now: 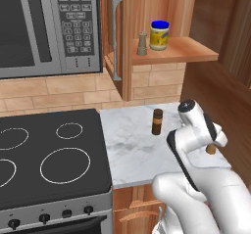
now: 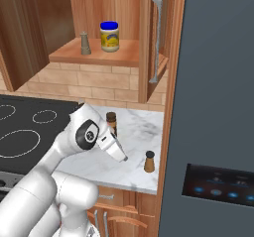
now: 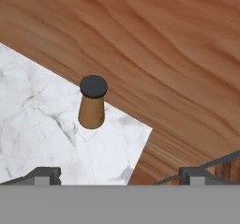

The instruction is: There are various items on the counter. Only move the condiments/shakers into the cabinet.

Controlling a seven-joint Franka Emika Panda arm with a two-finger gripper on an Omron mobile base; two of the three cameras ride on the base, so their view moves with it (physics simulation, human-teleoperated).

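Fingers [image 3: 120, 176] spread wide, with the tan dark-topped shaker [image 3: 92, 102] ahead between them, upright on the bench [image 3: 42, 124]; likely light, rigid, tippy, best gripped mid-body.

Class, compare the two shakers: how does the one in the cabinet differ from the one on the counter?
The beige shaker stands on the cabinet shelf beside the yellow jar; the tan shaker stands near the counter corner. The beige shaker is one pale colour; the tan shaker has a dark top. Both stand upright and taper upward.
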